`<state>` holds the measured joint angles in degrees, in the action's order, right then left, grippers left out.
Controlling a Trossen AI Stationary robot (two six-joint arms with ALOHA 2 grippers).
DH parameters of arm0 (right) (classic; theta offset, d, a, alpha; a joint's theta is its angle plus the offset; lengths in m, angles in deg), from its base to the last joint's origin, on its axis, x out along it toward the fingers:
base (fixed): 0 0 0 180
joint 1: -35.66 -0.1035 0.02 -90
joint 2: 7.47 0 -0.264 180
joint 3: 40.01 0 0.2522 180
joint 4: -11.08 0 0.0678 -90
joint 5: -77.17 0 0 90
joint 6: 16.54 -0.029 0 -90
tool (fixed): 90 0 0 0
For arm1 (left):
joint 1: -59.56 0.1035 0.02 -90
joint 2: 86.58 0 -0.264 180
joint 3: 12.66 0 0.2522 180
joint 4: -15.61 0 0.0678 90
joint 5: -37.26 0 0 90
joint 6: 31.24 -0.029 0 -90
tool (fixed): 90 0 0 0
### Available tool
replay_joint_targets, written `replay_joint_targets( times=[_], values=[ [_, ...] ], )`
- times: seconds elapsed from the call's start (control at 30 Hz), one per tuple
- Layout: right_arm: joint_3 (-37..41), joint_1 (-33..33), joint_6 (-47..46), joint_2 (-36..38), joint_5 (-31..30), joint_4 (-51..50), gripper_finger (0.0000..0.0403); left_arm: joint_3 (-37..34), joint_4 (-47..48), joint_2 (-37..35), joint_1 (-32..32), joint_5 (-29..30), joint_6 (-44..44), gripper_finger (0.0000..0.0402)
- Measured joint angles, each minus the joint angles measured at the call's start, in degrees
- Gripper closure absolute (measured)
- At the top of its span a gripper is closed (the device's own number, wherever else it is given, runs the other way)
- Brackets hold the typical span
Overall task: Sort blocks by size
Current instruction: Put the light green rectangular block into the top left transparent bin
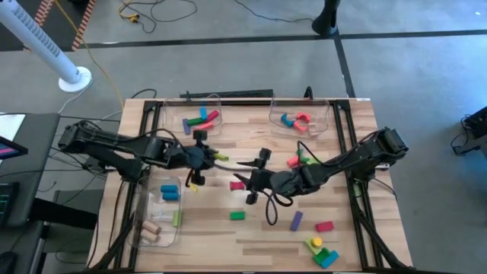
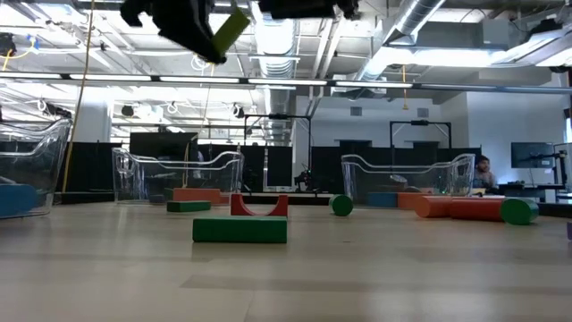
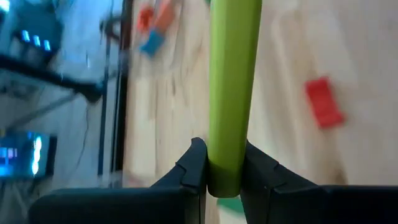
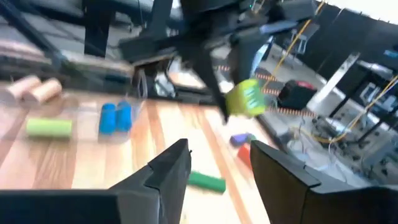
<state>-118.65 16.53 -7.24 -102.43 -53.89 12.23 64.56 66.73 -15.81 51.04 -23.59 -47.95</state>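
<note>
While my left gripper (image 3: 225, 180) clenches the yellow-green bar (image 3: 233, 87) by one end, I hold it raised above mid-table, clear of the loose blocks, probably bound for the back-left bin, where green, blue, purple and red blocks lie. My right gripper (image 4: 214, 165) hovers nearby, fingers parted, holding nothing.

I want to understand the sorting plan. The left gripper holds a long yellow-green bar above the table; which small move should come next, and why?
Probably carry the yellow-green bar toward the back-left bin and release it there: the left gripper is shut on it, and that bin already holds green, blue, purple and red blocks.
</note>
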Motion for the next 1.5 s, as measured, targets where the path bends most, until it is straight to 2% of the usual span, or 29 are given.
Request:
replay_joint_targets(
  times=[0.27, 0.63, 0.93, 1.2, 1.5],
  values=[
    [0.0, -0.1, -7.8, 0.0, 0.1, -10.1, 0.0205, 0.0, 6.1, -3.0, 12.4, -1.5, -0.4, 0.0350],
    [0.0, -2.2, -11.0, 0.0, 0.2, -14.5, 0.0205, 0.0, 8.4, -1.7, 36.2, -14.3, -5.6, 0.0350],
    [0.0, -2.7, -15.1, 0.0, 0.2, -18.3, 0.0205, 0.0, 8.7, 4.7, 52.6, -22.7, -10.7, 0.0350],
    [0.0, -3.6, -15.8, 0.0, 0.3, -18.9, 0.0205, 0.0, 8.3, 12.4, 59.9, -26.4, -12.1, 0.0339],
    [0.0, -5.0, -17.0, 0.0, 0.3, -19.4, 0.0205, 0.7, 10.1, 18.4, 61.5, -27.3, -11.2, 0.0335]
  ],
)
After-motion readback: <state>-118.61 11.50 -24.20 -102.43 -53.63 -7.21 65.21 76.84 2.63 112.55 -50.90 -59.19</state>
